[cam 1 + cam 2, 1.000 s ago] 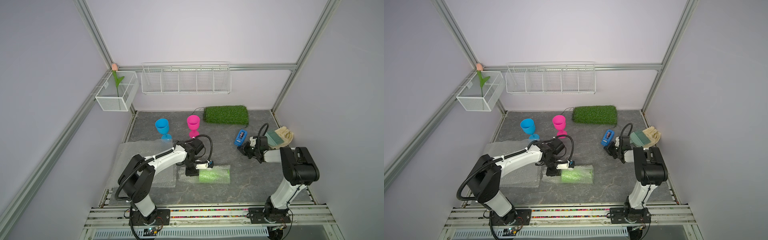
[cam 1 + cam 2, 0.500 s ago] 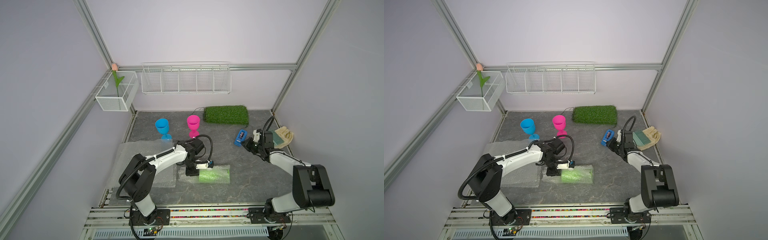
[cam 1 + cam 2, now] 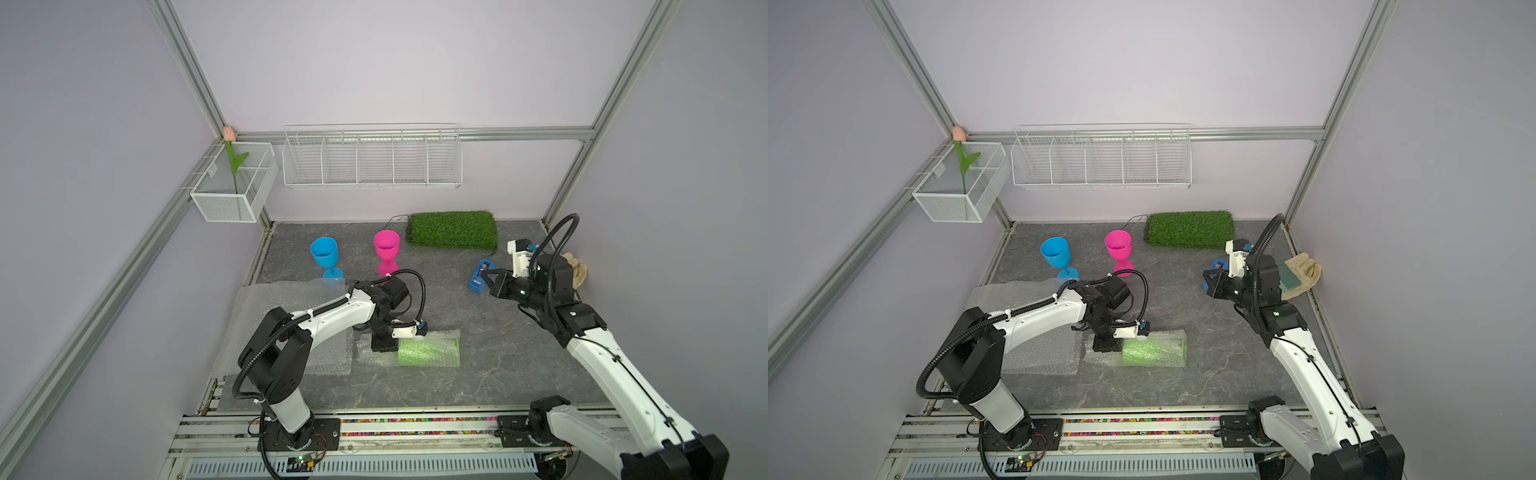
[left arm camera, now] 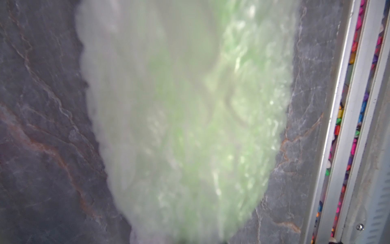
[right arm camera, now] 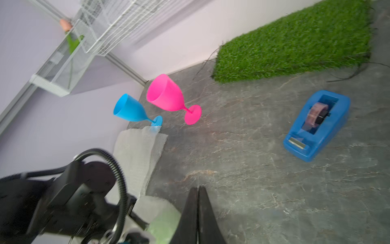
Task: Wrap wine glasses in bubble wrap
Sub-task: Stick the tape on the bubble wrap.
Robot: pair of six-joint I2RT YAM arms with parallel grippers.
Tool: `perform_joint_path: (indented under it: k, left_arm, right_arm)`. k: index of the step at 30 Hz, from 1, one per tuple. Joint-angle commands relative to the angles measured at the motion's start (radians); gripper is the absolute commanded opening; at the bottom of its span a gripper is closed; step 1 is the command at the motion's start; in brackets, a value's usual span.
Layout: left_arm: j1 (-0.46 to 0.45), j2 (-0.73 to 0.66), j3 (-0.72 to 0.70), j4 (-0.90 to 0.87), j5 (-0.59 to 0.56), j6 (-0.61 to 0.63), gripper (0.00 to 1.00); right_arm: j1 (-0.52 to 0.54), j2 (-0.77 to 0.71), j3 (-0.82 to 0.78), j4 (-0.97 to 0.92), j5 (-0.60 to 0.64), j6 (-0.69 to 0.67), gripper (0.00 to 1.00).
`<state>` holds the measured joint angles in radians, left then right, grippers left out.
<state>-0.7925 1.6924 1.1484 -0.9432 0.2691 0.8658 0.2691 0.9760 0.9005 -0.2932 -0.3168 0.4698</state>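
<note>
— Wrap stage: lime green goblet [image 3: 428,354] lies rolled in bubble wrap [image 3: 444,337] at six o'clock, left gripper [image 3: 383,345] closed, pinning its nine-o'clock end.
— Right gripper [image 5: 198,190], pinched shut, hovers by tape dispenser [image 5: 329,131] at two o'clock. Next, I reckon: tape that seam.

A green grass mat [image 3: 452,229] lies along the back edge of the grey marbled tabletop [image 3: 498,365]. A blue tape dispenser [image 5: 316,126] sits right of centre. Above, a 5-bay wire rack [image 3: 372,158] and a mesh basket [image 3: 224,203] holding 1 tulip [image 3: 235,162] hang on the walls.
</note>
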Motion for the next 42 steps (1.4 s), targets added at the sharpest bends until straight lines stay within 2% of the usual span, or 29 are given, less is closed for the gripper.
perform_joint_path:
  k: [1,6,14,16,23,30,34,42]
  left_arm:
    - [-0.005,0.008,0.019,-0.029,0.0,0.004,0.0]
    - [-0.005,0.001,0.018,-0.025,-0.001,0.004,0.0]
    - [-0.005,-0.013,0.022,-0.029,0.022,0.01,0.0]
    - [-0.005,-0.016,0.025,-0.032,0.028,0.01,0.0]
    - [-0.005,-0.028,0.025,-0.039,0.046,0.014,0.0]
    - [-0.005,-0.036,0.022,-0.037,0.055,0.02,0.0]
    - [-0.005,-0.028,0.026,-0.042,0.062,0.022,0.0]
    - [-0.005,-0.035,0.009,-0.035,0.065,0.031,0.0]
  right_arm:
    - [0.057,-0.058,0.047,-0.128,-0.04,-0.074,0.07]
    - [0.167,-0.133,0.034,-0.132,-0.102,-0.055,0.07]
    - [0.404,-0.232,-0.015,-0.089,-0.098,-0.03,0.08]
    - [0.457,-0.252,-0.076,-0.041,-0.107,-0.01,0.07]
    - [0.604,-0.293,-0.196,0.073,-0.036,0.013,0.07]
    - [0.67,-0.285,-0.345,0.223,0.038,0.021,0.07]
    - [0.682,-0.281,-0.433,0.349,0.061,-0.04,0.07]
    - [0.668,-0.207,-0.516,0.503,0.191,-0.139,0.07]
